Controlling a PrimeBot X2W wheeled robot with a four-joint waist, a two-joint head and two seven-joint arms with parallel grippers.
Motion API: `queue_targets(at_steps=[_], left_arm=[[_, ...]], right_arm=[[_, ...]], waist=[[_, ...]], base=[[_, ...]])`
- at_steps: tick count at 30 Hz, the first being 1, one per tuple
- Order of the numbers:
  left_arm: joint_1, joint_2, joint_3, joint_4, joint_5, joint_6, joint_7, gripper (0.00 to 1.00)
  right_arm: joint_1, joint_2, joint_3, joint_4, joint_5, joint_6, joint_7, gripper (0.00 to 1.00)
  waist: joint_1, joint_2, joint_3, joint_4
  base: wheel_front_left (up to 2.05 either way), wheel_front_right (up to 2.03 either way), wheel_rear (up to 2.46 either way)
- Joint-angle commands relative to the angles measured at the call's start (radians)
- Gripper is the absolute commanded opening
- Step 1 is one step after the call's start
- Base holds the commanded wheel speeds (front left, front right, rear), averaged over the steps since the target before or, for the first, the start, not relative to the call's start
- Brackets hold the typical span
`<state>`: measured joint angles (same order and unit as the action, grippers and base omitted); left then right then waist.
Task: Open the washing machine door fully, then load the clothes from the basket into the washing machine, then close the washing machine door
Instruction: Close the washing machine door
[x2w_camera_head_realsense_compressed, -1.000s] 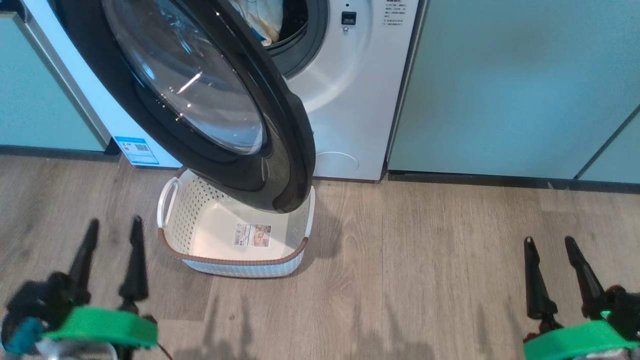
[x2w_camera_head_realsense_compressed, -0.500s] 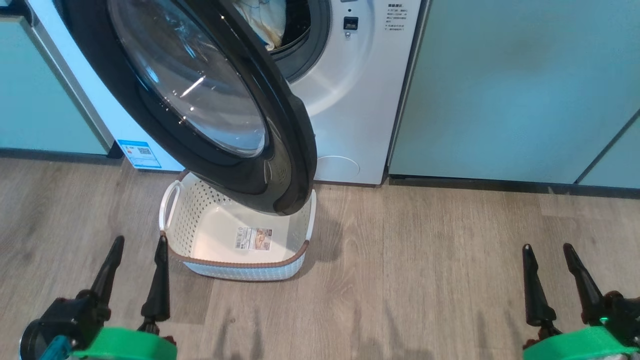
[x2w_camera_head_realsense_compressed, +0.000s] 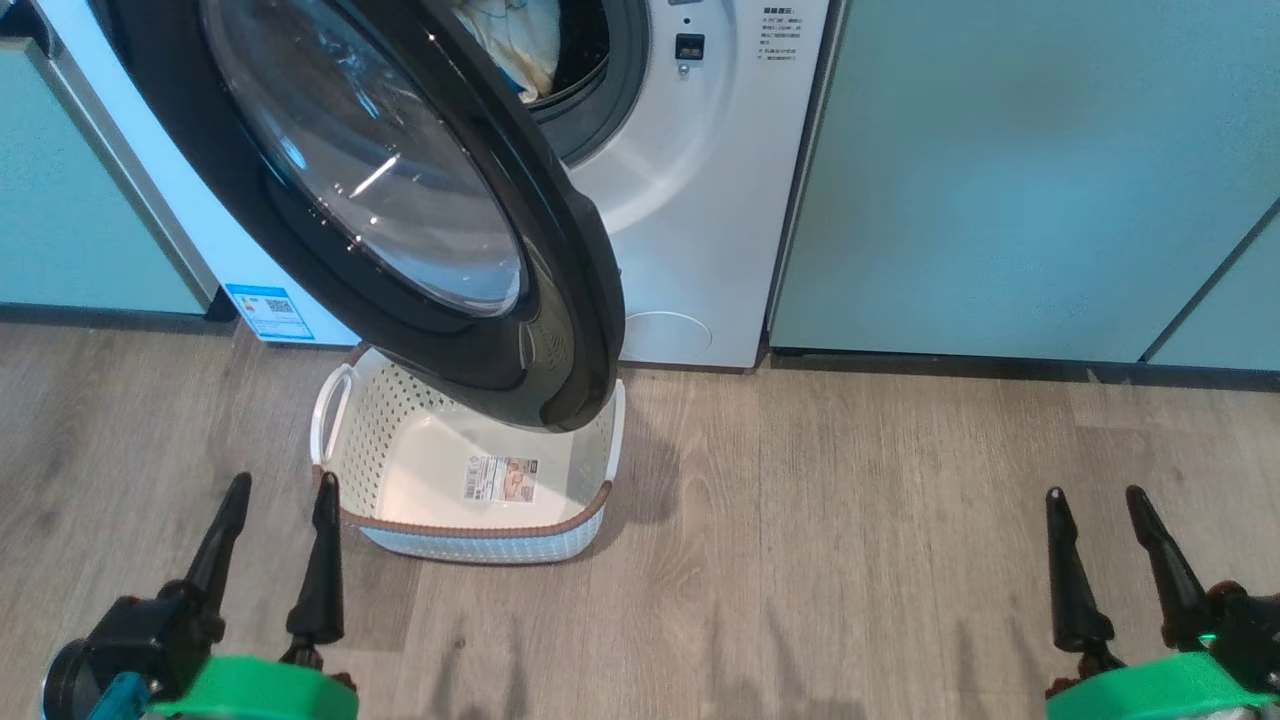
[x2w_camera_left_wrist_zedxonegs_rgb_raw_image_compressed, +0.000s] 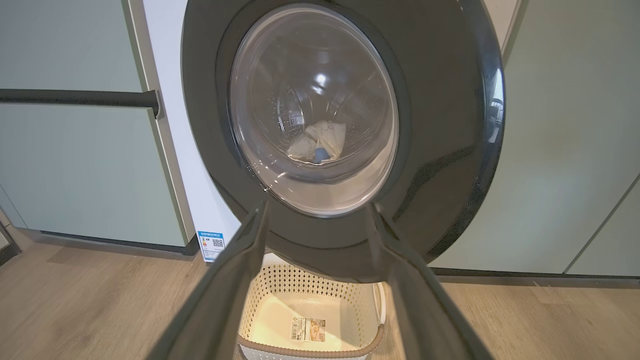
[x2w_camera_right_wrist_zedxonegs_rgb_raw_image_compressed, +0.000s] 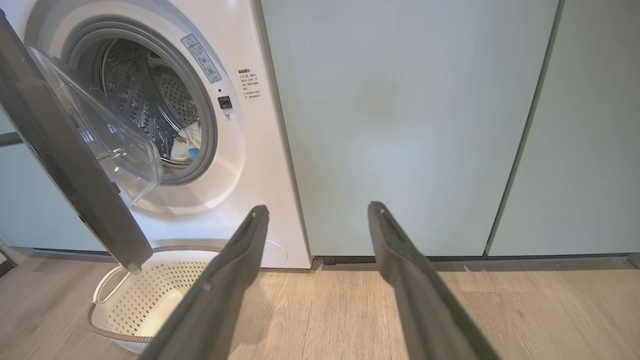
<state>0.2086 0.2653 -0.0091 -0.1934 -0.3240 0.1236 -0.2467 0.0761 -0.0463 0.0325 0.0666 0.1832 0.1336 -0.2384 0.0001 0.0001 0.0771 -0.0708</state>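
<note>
**A:** Where do the tools stand?

**B:** Low over the near side of the grey wood-plank floor (x2w_camera_head_realsense_compressed: 850, 520). The left tool (x2w_camera_head_realsense_compressed: 282, 482) has its two long dark fingers spread wide with nothing between them. It sits just beside the left front corner of the small cream-white perforated plastic basket (x2w_camera_head_realsense_compressed: 470, 527). The right tool (x2w_camera_head_realsense_compressed: 1093, 492) is spread and empty too, well apart to the right, facing the pale green cabinet panels (x2w_camera_head_realsense_compressed: 1000, 170).

**A:** And the laundry?

**B:** The basket holds nothing but its sticker (x2w_camera_head_realsense_compressed: 499, 478). The soft pale yellow clothes (x2w_camera_right_wrist_zedxonegs_rgb_raw_image_compressed: 187, 145) with blue patches lie in the steel drum (x2w_camera_right_wrist_zedxonegs_rgb_raw_image_compressed: 145, 95) of the big white front-loading washing machine (x2w_camera_head_realsense_compressed: 690, 200), low behind the grey gasket (x2w_camera_right_wrist_zedxonegs_rgb_raw_image_compressed: 207, 125).

**A:** So closing is what's left?

**B:** I'd judge so. The large round washing machine door (x2w_camera_head_realsense_compressed: 380, 200), glossy black rim around a bulging clear glass centre, hangs swung out toward the robot's left. Its lower edge is over the back half of the basket.

**A:** How will it handle?

**B:** Stiff and fairly heavy, I expect, turning only about its hinge. The rim looks slick, so a pinch could slide. A flat push on the rim's outer face near the free edge, far from the hinge, seems best, and not on the glass bulge. The left tool faces that outer face. The fabric is limp, so any fold lying over the gasket could get trapped.
</note>
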Motion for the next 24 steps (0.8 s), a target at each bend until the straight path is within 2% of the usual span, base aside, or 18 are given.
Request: queue_targets(at_steps=[1, 2, 3, 13, 18, 24], left_arm=[[-0.028, 0.008, 0.031, -0.039, 0.010, 0.005, -0.003, 1.00], [-0.030, 0.011, 0.029, -0.039, 0.016, 0.007, -0.003, 1.00], [-0.031, 0.011, 0.028, -0.040, 0.016, 0.008, -0.003, 1.00], [-0.051, 0.018, 0.018, -0.044, 0.020, 0.009, -0.002, 1.00], [-0.066, 0.018, 0.004, -0.041, 0.020, 0.003, -0.002, 1.00], [-0.100, 0.013, -0.035, -0.017, 0.020, -0.019, -0.001, 1.00]], right_arm=[[-0.021, -0.004, 0.018, -0.035, 0.002, -0.003, 0.001, 0.97], [-0.020, -0.004, 0.017, -0.034, 0.003, -0.003, 0.001, 0.44], [-0.020, -0.004, 0.018, -0.034, 0.005, -0.003, 0.003, 0.00], [-0.034, -0.004, 0.045, -0.024, 0.008, -0.003, 0.020, 0.00], [-0.066, -0.004, 0.071, -0.003, 0.010, -0.003, 0.022, 0.00], [-0.131, -0.004, 0.095, 0.055, 0.025, -0.003, 0.014, 0.00]], waist=[[-0.0001, -0.0001, 0.000, 0.000], [-0.0001, -0.0001, 0.001, -0.001], [-0.0001, -0.0001, 0.001, -0.001], [-0.0001, -0.0001, 0.015, 0.018], [-0.0001, -0.0001, 0.023, 0.072], [-0.0001, -0.0001, 0.020, 0.167]], base=[[0.00, 0.00, 0.00], [0.00, 0.00, 0.00], [0.00, 0.00, 0.00], [0.00, 0.00, 0.00], [0.00, 0.00, 0.00], [0.00, 0.00, 0.00]])
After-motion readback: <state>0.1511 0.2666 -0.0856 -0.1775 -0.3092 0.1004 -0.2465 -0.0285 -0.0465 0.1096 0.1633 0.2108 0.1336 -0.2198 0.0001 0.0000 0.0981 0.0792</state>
